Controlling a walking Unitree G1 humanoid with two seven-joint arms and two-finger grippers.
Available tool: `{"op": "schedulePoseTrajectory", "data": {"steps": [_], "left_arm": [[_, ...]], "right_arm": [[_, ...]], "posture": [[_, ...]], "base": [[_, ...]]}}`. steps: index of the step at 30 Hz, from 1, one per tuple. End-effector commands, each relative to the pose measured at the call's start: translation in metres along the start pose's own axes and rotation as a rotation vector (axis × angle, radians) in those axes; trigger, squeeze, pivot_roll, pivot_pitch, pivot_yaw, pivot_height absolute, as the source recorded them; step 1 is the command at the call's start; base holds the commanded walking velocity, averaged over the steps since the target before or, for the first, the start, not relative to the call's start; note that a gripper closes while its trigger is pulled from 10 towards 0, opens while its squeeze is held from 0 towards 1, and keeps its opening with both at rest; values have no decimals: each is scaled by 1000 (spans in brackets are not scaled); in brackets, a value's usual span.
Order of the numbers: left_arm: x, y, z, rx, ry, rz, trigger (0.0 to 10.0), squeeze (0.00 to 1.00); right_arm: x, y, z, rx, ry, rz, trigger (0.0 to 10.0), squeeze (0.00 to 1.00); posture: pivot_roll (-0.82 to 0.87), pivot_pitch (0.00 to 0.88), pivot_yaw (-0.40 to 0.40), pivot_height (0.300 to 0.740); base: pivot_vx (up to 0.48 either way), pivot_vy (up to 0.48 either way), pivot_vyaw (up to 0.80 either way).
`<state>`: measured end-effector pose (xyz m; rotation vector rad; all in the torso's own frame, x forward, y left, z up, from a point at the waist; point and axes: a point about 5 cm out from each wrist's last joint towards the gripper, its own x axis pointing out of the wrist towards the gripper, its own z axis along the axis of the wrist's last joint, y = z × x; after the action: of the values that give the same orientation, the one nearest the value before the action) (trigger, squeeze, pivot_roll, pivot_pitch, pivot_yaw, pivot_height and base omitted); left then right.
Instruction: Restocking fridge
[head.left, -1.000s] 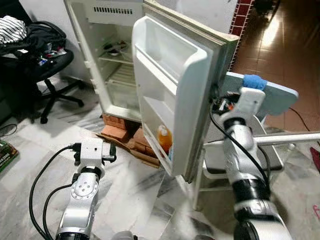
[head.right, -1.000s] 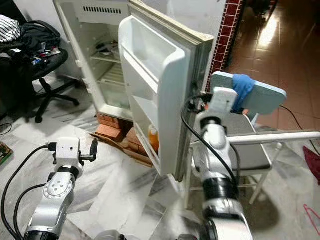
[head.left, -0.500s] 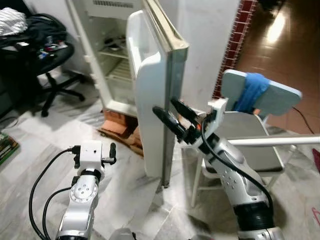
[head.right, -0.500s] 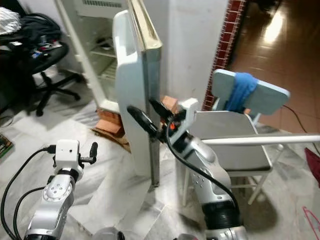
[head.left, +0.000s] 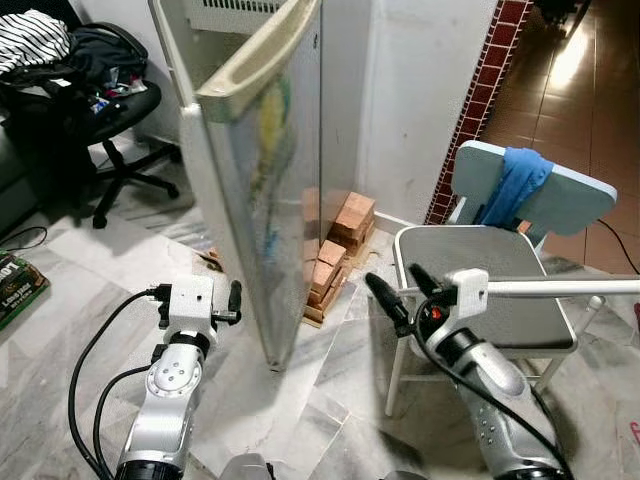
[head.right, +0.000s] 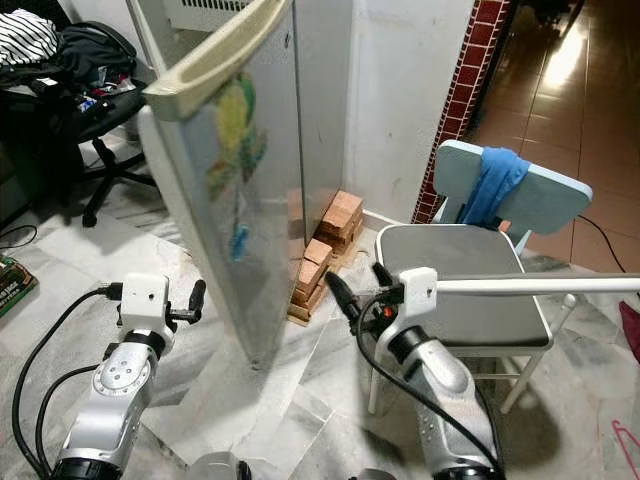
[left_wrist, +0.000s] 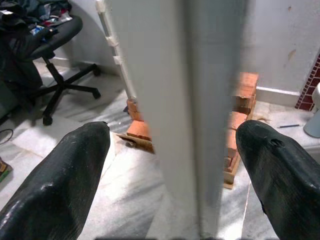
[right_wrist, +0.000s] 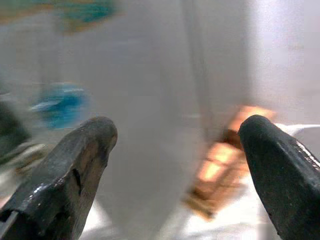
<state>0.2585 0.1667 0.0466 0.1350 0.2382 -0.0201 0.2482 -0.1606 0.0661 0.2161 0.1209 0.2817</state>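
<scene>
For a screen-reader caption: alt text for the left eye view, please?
A white fridge door stands partly swung, edge toward the camera. Right gripper, jaws open, hangs beside it near a grey chair; left gripper sits by the door's edge.

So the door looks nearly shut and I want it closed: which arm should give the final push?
Right: its open end effector faces the white fridge door's outer face. The left end effector sits at the door's edge.

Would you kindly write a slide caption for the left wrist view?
Open left gripper faces the fridge door edge-on, with bricks and an office chair behind.
</scene>
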Motion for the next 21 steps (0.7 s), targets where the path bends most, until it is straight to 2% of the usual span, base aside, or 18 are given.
{"op": "schedulePoseTrajectory", "data": {"steps": [1, 6, 13, 21], "left_arm": [[4, 3, 6, 15, -18, 7, 10000, 0], [4, 1, 7, 22, -25, -14, 10000, 0], [4, -1, 4, 16, -18, -43, 10000, 0], [-1, -4, 0, 14, -6, -72, 10000, 0]], "right_arm": [[1, -7, 6, -48, -38, -94, 10000, 0], [1, -12, 4, -29, -30, -156, 10000, 0], [2, -18, 5, -63, -55, -199, 10000, 0], [4, -18, 4, -75, -54, -212, 10000, 0]], "posture": [[-12, 0, 48, 740], [-18, 0, 56, 740], [-19, 0, 60, 740], [-20, 0, 62, 740]], "base": [[0, 0, 0], [0, 385, 0], [0, 480, 0], [0, 480, -641]]}}
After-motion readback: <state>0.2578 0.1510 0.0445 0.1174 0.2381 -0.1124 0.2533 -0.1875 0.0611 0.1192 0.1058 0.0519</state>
